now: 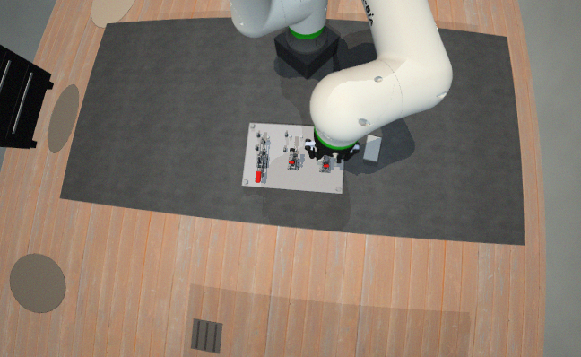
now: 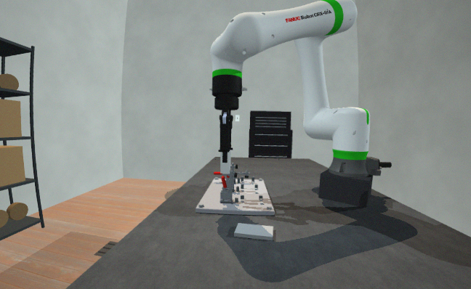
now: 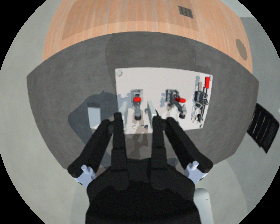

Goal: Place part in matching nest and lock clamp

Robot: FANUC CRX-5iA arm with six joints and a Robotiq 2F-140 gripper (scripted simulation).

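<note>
The light grey part [image 1: 372, 148] [image 2: 254, 231] [image 3: 94, 116] lies flat on the dark mat beside the fixture plate [image 1: 297, 185] [image 2: 208, 206] [image 3: 153, 76]. My gripper [image 1: 325, 158] [image 2: 225, 171] [image 3: 137, 106] points down over the nest nearest the part. It is open partway, with one finger on each side of that nest's clamp and nothing held. That clamp's red handle [image 1: 325, 166] [image 2: 224, 181] [image 3: 137, 99] stands steeply, leaning a little. The middle clamp's red handle [image 1: 291, 162] [image 3: 180, 100] is close over its body. The arm hides most of the near nest in the top view.
The far clamp's red handle [image 1: 258, 177] [image 2: 216, 173] [image 3: 207, 82] reaches outward from its body. Small posts and blocks of the nests stand on the plate on the robot base's side. The robot base [image 1: 307, 54] [image 2: 345, 189] stands behind the plate.
</note>
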